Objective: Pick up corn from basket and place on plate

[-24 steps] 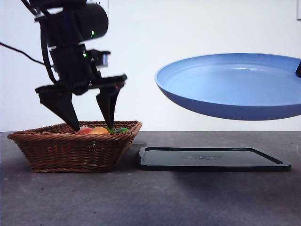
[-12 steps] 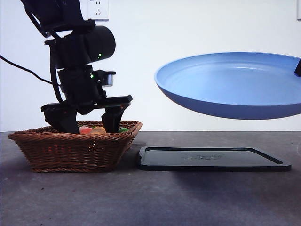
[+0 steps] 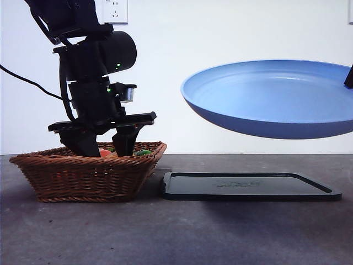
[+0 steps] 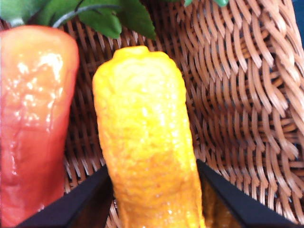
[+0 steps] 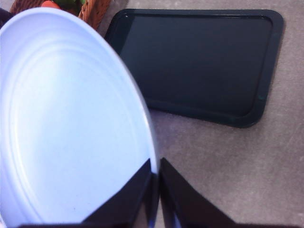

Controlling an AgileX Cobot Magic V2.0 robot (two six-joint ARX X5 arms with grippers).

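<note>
The orange-yellow corn (image 4: 147, 137) lies in the brown wicker basket (image 3: 83, 176) at the left of the table. My left gripper (image 3: 105, 148) is lowered into the basket. In the left wrist view its black jaws press on both sides of the cob, shut on it. The light-blue plate (image 3: 270, 99) hangs tilted in the air at the right, above the tray. My right gripper (image 5: 156, 164) is shut on the plate's rim (image 5: 142, 109). From the front, the basket wall and the gripper hide most of the corn.
A pinkish-red fruit (image 4: 28, 118) lies right beside the corn, with green leaves (image 4: 114, 16) past it. A flat black tray (image 3: 248, 185) sits on the grey table just right of the basket, under the plate. A wall stands behind.
My left gripper has come down into the basket and its jaws have drawn together around the corn. The plate and right gripper have stayed almost still.
</note>
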